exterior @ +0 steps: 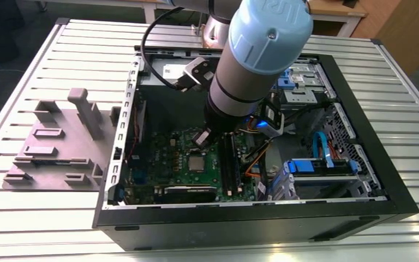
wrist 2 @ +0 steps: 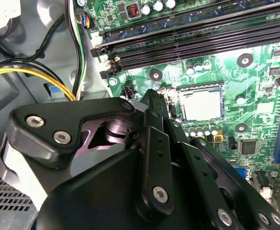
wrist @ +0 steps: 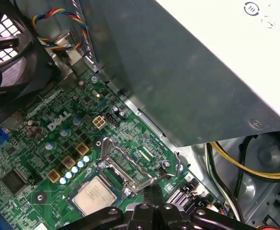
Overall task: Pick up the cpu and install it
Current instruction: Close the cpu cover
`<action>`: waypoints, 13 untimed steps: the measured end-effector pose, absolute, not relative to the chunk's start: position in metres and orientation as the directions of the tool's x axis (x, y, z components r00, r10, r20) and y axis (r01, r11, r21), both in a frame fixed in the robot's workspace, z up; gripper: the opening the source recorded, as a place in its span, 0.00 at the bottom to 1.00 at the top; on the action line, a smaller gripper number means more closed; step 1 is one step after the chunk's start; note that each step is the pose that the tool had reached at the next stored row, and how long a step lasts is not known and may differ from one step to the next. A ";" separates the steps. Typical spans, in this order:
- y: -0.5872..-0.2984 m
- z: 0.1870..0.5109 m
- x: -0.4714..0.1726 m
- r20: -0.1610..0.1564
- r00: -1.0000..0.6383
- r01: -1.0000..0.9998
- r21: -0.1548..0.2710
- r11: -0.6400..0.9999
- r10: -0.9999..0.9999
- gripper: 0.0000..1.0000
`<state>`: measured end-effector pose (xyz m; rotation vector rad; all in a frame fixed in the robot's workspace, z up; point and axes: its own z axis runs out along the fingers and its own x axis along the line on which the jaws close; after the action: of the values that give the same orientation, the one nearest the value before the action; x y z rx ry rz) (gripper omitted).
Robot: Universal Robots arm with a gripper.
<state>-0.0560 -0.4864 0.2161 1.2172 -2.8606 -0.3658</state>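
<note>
A slatted metal counter (exterior: pixel 35 65) fills the exterior view, carrying an open black computer case (exterior: pixel 370 136) in the middle of the frame and a grey plastic fixture (exterior: pixel 57 144) at the left; the robot arm (exterior: pixel 257 60) reaches down from the top centre into the case; a large grey metal box (wrist: pixel 178 72) crosses the upper right of the first wrist view; the green circuit board (exterior: pixel 173 158) lies on the case floor; the end effector (exterior: pixel 202 136) hangs just above the board, and it is clenched shut on nothing; the socket's metal frame (wrist: pixel 123 165) stands swung up; the cpu (wrist 2: pixel 201 104) lies flat in its socket at centre right of the second wrist view, apart from the end effector.
</note>
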 end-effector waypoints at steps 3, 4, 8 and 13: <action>-0.486 0.216 -0.056 -0.081 -0.693 -0.714 0.218 0.665 -0.717 0.10; -0.486 0.216 -0.056 -0.081 -0.688 -0.718 0.218 0.661 -0.721 0.10; -0.487 0.216 -0.056 -0.082 -0.674 -0.730 0.219 0.647 -0.734 0.10; -0.487 0.216 -0.056 -0.082 -0.660 -0.743 0.219 0.632 -0.747 0.10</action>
<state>-0.0555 -0.4871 0.2161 1.2883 -2.8233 -0.3672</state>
